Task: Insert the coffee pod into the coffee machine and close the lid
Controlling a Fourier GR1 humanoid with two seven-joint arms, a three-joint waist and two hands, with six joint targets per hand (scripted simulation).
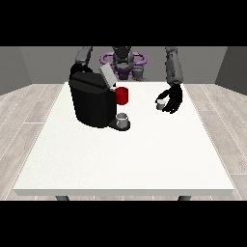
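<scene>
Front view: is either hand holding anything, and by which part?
The hand at the view's right is at the coffee pod, seemingly holding its side; how the fingers lie cannot be told. The other hand is hidden behind the coffee machine.

The 1 front view looks from across the white table (pixel 120 159), raised and angled down, facing the robot (pixel 123 60) small at the far edge.

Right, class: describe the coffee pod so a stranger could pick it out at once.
Start at the big black coffee machine on the white table, then look across to the black hand at the view's right. The coffee pod is the small pale cup beside that hand, unlike the red mug and grey cup at the machine.
</scene>
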